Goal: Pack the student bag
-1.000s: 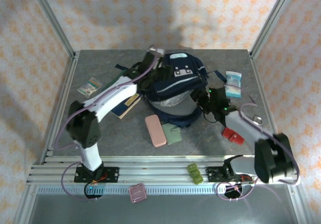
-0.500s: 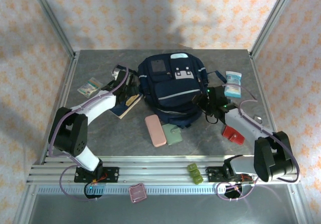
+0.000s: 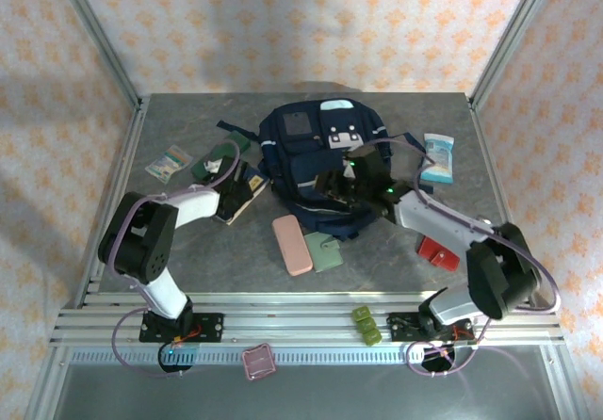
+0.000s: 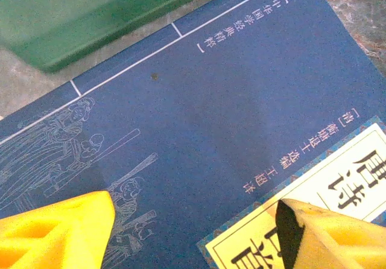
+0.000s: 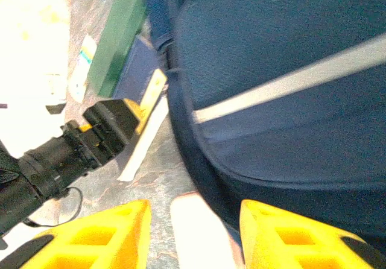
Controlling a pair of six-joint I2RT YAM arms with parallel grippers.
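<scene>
1. Student bag (image 3: 301,156) lies flat, front side up, in the far middle of the table (image 3: 217,255). A second ago it was propped up with its pale inside showing. It has since dropped back, and its mouth looks closed again.
2. The left fingers (image 4: 54,233) have pulled off the bag and come down on its left side. They now hang low over a navy booklet (image 4: 199,118) with a white label, with a green box (image 4: 90,15) just beyond it. They stand apart with nothing between them, though they are narrowing.
3. The right fingers (image 5: 96,233) have swung in from the bag's right edge to hover over its lower front. They are apart too and grip nothing. A pink case (image 3: 292,244) shows on the table below the gap, with a green wallet (image 3: 327,250) just beside it.
4. My reading is that the arms have given up holding the bag open and gone to fetch something. The booklet looks like the left arm's next pick.
5. Nothing seems to be packed yet. The case, wallet and booklets all sit outside, so the bag will likely need opening again before anything goes in.
</scene>
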